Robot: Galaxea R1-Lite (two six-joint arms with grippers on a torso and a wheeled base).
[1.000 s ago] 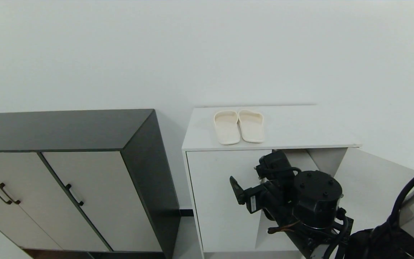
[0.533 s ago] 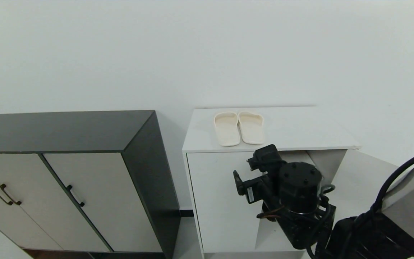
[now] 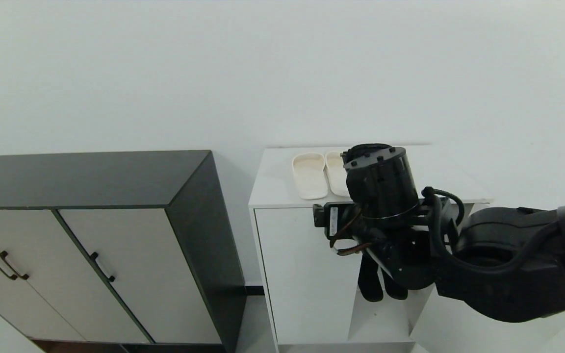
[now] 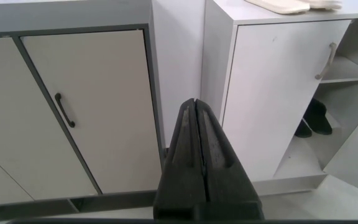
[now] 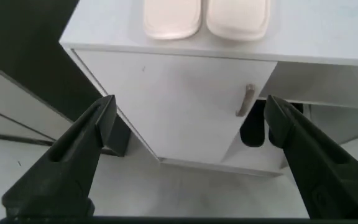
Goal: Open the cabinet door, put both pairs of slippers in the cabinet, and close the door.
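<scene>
The right end effector (image 5: 189, 106), spread wide and empty, faces the white cabinet (image 3: 302, 274) at frame centre, cream slippers (image 3: 310, 175) on top. The left end effector (image 4: 194, 109) is pinched together, empty.

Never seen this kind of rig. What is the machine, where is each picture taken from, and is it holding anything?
It is a two-armed robot on wheels. The wide picture comes from a camera on its head; the other two from cameras on its wrists, each looking along its own gripper. The left gripper is shut and empty. The right gripper is open and empty, in front of the white cabinet. On top of that cabinet lie white slippers. Its right side stands open, with black slippers low inside. Left of it stands a dark-topped cabinet, doors shut.
</scene>
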